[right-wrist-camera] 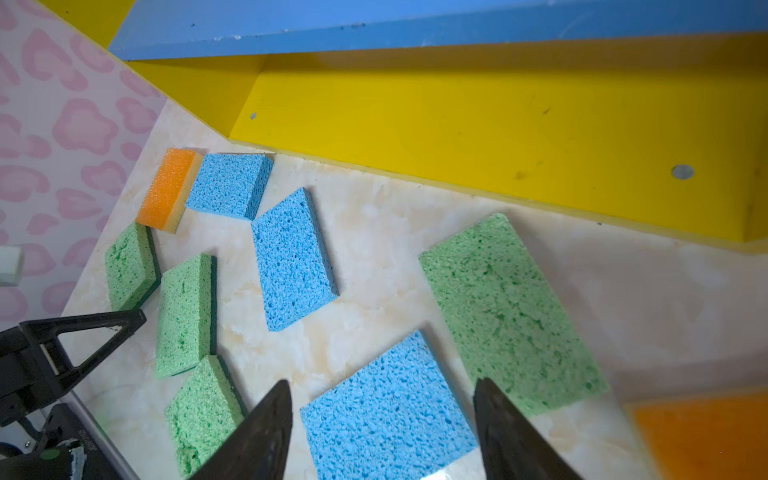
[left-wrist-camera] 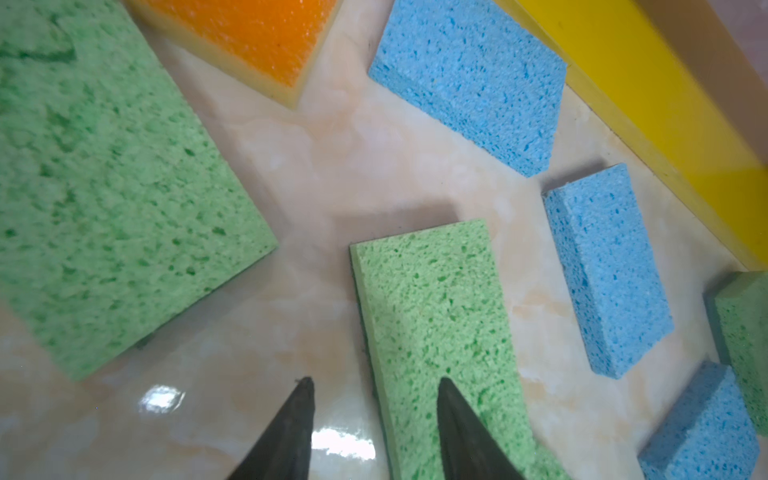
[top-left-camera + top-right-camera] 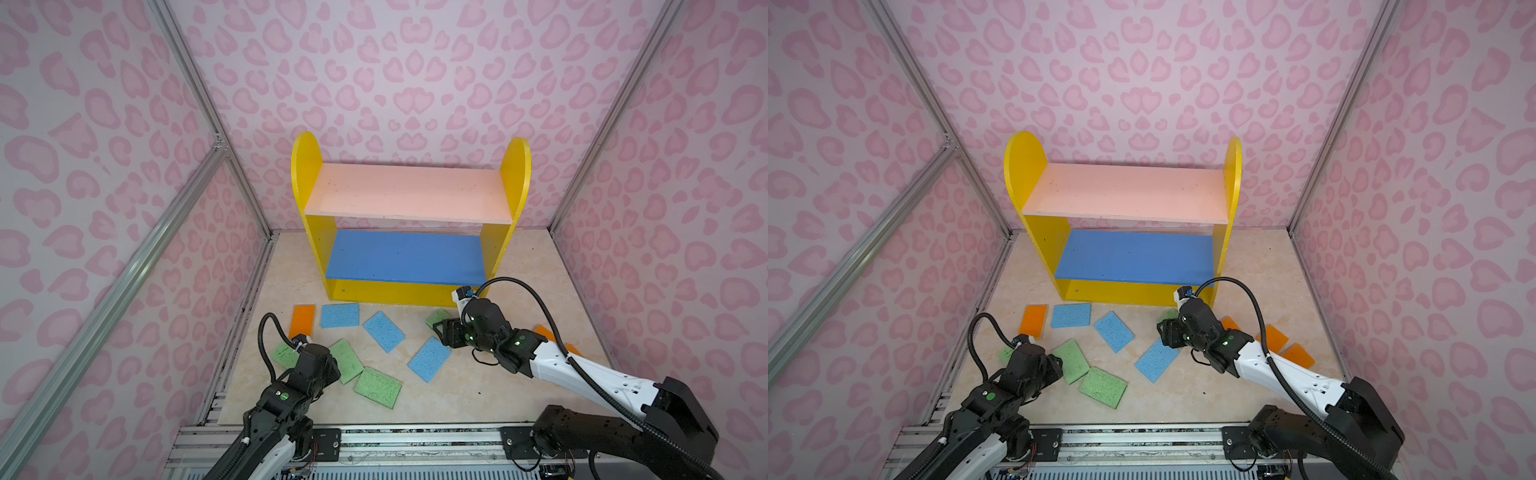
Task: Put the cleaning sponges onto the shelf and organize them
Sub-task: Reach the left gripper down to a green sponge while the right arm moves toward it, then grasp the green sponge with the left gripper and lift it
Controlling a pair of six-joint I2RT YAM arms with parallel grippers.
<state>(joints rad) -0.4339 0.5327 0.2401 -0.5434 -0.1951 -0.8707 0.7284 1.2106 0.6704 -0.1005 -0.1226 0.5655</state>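
Left claw (image 2: 376,380): jaws are standing part-way apart, with one tip hanging over a green sponge (image 2: 432,316) and the other over bare table (image 2: 257,332).
Right claw (image 1: 382,381): gaping wide, straddling a blue sponge (image 1: 374,424) that is lying flat.
Sponges (image 3: 378,386): green, blue and orange — lying scattered on the table just in front of the shelf (image 3: 515,174).

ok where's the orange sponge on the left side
In both top views the orange sponge lies flat on the left, just in front of the shelf at its left corner, right beside a blue sponge.
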